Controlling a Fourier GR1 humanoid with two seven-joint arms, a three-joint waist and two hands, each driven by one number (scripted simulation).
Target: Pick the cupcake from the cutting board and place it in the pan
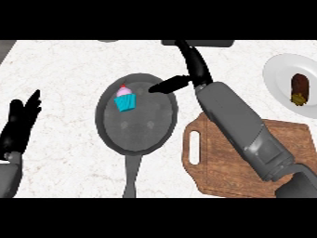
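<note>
White marbled counter (64, 65) fills the head view, with a dark band at each upper corner. Near the middle lies a grey pan (154, 135), its handle pointing toward the lower edge. The cupcake (125, 98) stands inside the pan, in its upper left part, with a blue wrapper, pink frosting and a red dot on top. The right hand (192, 74) hovers over the pan's upper right rim, released: its fingers stretch straight away from the robot and its thumb points left toward the cupcake without touching it. Beneath the right forearm sits a wooden board (222, 179), just right of the pan. A white plate (284, 69) with a brown pastry (299, 89) lies at the far right. The left hand (16, 125) rests open at the left edge, fingers up.
</note>
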